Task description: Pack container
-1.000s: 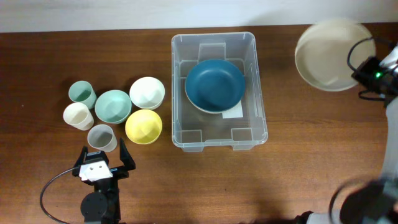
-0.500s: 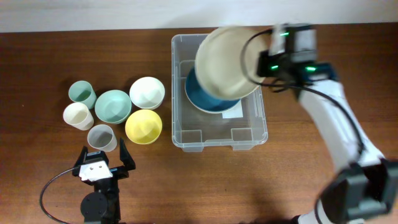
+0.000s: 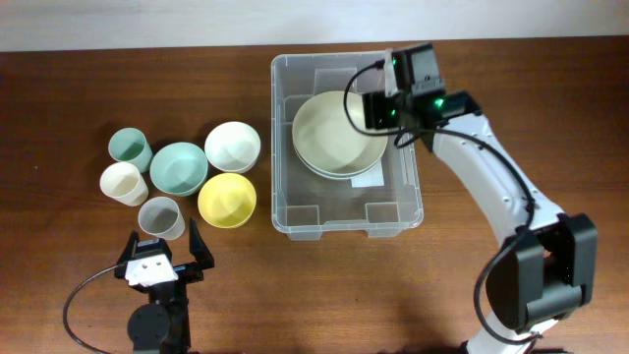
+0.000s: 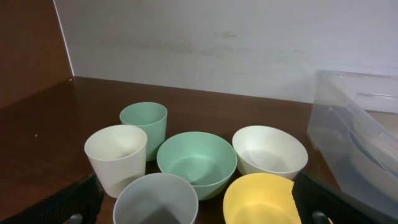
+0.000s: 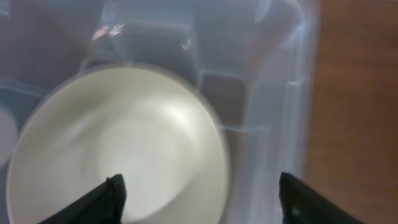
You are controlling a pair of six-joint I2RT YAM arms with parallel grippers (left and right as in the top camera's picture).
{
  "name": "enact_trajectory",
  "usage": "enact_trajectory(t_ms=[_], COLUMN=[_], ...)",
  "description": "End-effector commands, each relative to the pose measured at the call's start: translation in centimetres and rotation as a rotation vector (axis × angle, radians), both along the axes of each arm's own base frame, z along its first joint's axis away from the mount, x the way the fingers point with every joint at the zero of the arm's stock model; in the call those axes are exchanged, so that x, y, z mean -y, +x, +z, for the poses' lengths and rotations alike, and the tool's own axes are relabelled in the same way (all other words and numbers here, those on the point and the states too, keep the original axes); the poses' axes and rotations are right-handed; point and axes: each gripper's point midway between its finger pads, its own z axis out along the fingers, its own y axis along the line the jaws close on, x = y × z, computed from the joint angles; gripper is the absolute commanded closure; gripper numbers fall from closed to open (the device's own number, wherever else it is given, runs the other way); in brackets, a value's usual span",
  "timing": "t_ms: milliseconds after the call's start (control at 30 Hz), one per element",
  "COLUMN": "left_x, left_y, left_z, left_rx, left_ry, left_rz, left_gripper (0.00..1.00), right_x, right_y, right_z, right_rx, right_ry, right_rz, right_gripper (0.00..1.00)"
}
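From overhead, the container [image 3: 295, 211] sits centre on the bench [image 3: 79, 98], a cream bowl [image 3: 339, 133] lying inside, the right hand [image 3: 373, 106] poised over its rim, the left hand [image 3: 164, 246] just beside a grey cup [image 3: 160, 216]. Left wrist: fingers [image 4: 74, 202] spread wide. Right wrist: fingers [image 5: 112, 196] stand apart above the cream bowl.

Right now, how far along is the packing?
Done: the cream bowl sits in the container, nested on another bowl. In hand: nothing; right gripper open over it, left gripper open, empty. Left: green bowl, white bowl, yellow bowl, green cup, cream cup, grey cup on the table.
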Motion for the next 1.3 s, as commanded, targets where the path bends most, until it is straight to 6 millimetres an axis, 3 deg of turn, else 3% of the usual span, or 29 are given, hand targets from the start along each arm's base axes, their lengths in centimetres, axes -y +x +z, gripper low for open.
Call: enact_trajectory(t_ms=[0, 100, 133, 167, 200, 300, 333, 433, 633, 1267], left_x=[-0.1, -0.1, -0.1, -0.1, -0.1, -0.1, -0.1, -0.1, -0.1, -0.6], left_y=[0.0, 0.0, 0.0, 0.0, 0.0, 0.0, 0.0, 0.0, 0.0, -0.1], left_z=[-0.2, -0.2, -0.2, -0.2, -0.2, -0.2, -0.2, -0.2, -0.2, 0.3], left_rx=[-0.002, -0.002, -0.002, -0.002, -0.002, -0.002, -0.002, -0.002, -0.002, 0.016], left_ry=[0.013, 0.013, 0.013, 0.013, 0.013, 0.013, 0.013, 0.013, 0.013, 0.014], left_rz=[0.005, 0.005, 0.005, 0.005, 0.005, 0.005, 0.005, 0.005, 0.005, 0.032], left_gripper=[0.0, 0.01, 0.01, 0.01, 0.01, 0.01, 0.01, 0.01, 0.01, 0.01], right_x=[6.5, 12.5, 16.2, 17.8, 20.8, 25.6, 28.0, 31.7, 33.4, 33.3], right_y=[0.7, -0.5, -1.3, -1.7, -2.5, -3.9, -4.6, -6.1, -7.4, -7.4], right_z=[11.4, 12.8, 12.3, 12.0, 11.4, 10.8, 10.7, 10.6, 10.2, 10.2], right_rx=[0.209, 0.161, 0.119, 0.101, 0.065, 0.03, 0.027, 0.027, 0.007, 0.008], right_ry=[-0.107, -0.156, -0.171, -0.173, -0.156, -0.1, -0.069, -0.011, 0.053, 0.053], right_rz=[-0.194, -0.32, -0.393, -0.424, -0.475, -0.557, -0.6, -0.664, -0.687, -0.687], right_gripper=[0.19, 0.12, 0.1, 0.08, 0.05, 0.02, 0.01, 0.01, 0.01, 0.01])
